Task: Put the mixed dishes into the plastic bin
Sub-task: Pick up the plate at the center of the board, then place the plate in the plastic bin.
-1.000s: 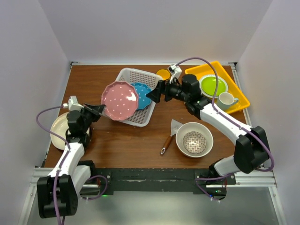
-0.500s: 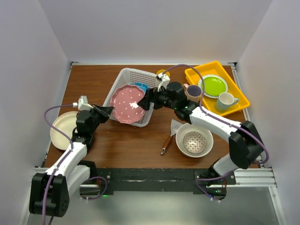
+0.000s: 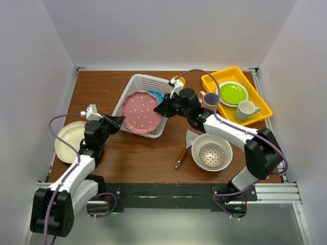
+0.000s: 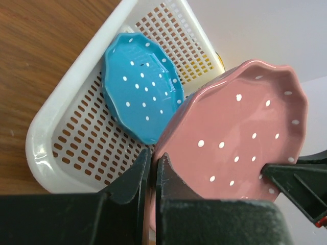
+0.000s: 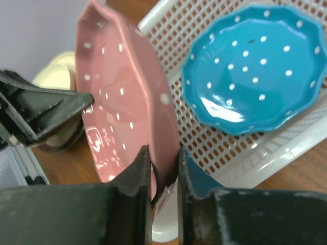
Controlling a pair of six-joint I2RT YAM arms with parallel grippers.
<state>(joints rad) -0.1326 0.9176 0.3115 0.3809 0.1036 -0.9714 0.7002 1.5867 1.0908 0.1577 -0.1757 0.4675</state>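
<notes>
The pink dotted plate (image 3: pixel 140 112) hangs tilted over the near side of the white plastic bin (image 3: pixel 137 81), held from both sides. My left gripper (image 3: pixel 120 121) is shut on its left rim, and the rim is pinched between the jaws in the left wrist view (image 4: pixel 152 159). My right gripper (image 3: pixel 161 108) is shut on the opposite rim (image 5: pixel 162 155). A blue dotted plate (image 3: pixel 156 95) lies inside the bin (image 4: pixel 76 148), behind the pink plate (image 4: pixel 245 132). In the right wrist view the blue plate (image 5: pixel 255 71) rests on the lattice floor.
A cream plate (image 3: pixel 69 140) lies at the left edge. A large cream bowl (image 3: pixel 211 151) holds a small patterned bowl, beside a spatula (image 3: pixel 183 149). The yellow tray (image 3: pixel 258 99) carries a lime plate (image 3: pixel 233 93) and a mug (image 3: pixel 247 108). A purple-lined mug (image 3: pixel 208 98) and a yellow mug (image 3: pixel 177 80) stand behind my right arm.
My right gripper moved left to the pink plate and closed on its right rim. The left arm carried the plate rightward and lower, over the bin.
</notes>
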